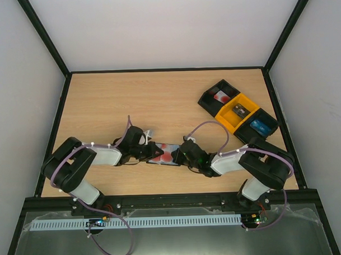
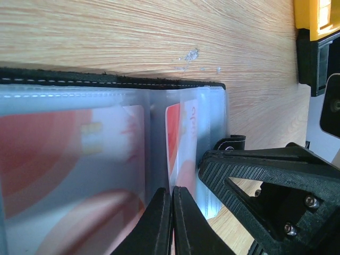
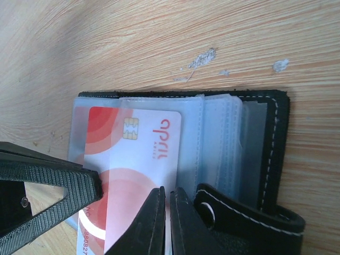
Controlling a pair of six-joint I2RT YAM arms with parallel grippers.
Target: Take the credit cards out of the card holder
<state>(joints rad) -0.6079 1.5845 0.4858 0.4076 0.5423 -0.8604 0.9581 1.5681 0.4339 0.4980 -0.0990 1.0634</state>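
Note:
The black card holder (image 1: pixel 170 152) lies open on the wooden table between my two grippers, its clear sleeves up. In the right wrist view the holder (image 3: pixel 276 138) shows a pale credit card (image 3: pixel 146 154) with red rings and a chip. My right gripper (image 3: pixel 167 212) is shut on that card's right edge, next to the holder's snap strap (image 3: pixel 239 218). In the left wrist view my left gripper (image 2: pixel 172 212) is shut on the edge of a clear sleeve (image 2: pixel 159 143), with red-marked cards (image 2: pixel 69 143) inside the sleeves. In the top view the left gripper (image 1: pixel 151 151) and the right gripper (image 1: pixel 181 155) meet at the holder.
A row of open bins stands at the back right: a black one (image 1: pixel 210 101), a yellow one (image 1: pixel 228 120) and another black one (image 1: pixel 268 116), each holding a small item. The table's black frame (image 1: pixel 63 103) runs along both sides and the back.

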